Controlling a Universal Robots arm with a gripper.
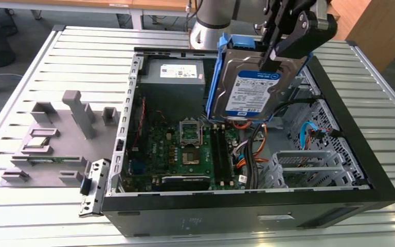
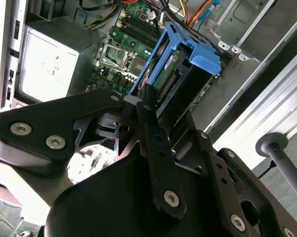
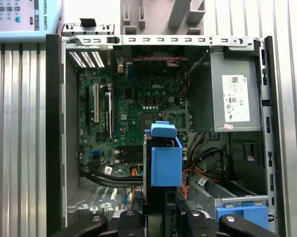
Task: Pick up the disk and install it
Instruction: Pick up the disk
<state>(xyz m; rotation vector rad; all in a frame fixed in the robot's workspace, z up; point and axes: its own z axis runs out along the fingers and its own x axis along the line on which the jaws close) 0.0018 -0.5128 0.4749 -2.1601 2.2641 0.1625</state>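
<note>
Holding the disk [image 1: 251,90] on edge over the open computer case [image 1: 369,180], gripper [image 1: 271,56] pinches its upper end, fingers [image 2: 153,133] clamped on both flat faces. Disk sits above the motherboard [image 1: 183,149], label facing out in the exterior view. Grey power supply [image 1: 173,77] just beside it, toward the exterior view's left. Blue side rails [image 3: 165,160] wrap the disk's edges

Disk [image 1: 252,88] label illegible (print tiny).
</note>
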